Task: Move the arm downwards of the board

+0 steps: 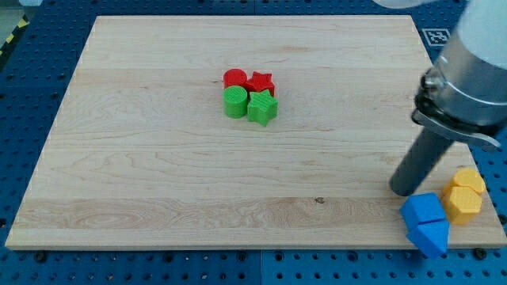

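Observation:
My tip (404,190) rests on the wooden board (158,158) near its lower right corner. It stands just above and left of a blue block (423,209), with a second blue wedge-shaped block (430,236) below that one. Two yellow blocks (465,193) sit to the tip's right at the board's right edge. Far off to the upper left is a tight cluster: a red cylinder (234,78), a red star (261,82), a green cylinder (234,103) and a green star (262,108).
The arm's grey body (475,71) hangs over the board's right edge. The board lies on a blue perforated table (32,71). A black-and-white marker tag (438,36) lies by the board's top right corner.

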Controlling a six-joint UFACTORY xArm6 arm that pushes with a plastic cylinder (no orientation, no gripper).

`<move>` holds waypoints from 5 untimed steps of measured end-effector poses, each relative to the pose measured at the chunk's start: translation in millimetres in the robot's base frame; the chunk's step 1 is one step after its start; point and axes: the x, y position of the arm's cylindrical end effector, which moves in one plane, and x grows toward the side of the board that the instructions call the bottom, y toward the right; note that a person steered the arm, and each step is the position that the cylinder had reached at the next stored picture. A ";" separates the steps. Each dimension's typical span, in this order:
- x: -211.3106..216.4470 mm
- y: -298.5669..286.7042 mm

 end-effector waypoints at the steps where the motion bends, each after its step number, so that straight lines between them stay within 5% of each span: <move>1: -6.0 -43.0; 4: -6.0 -92.4; 5: 37.2 -90.5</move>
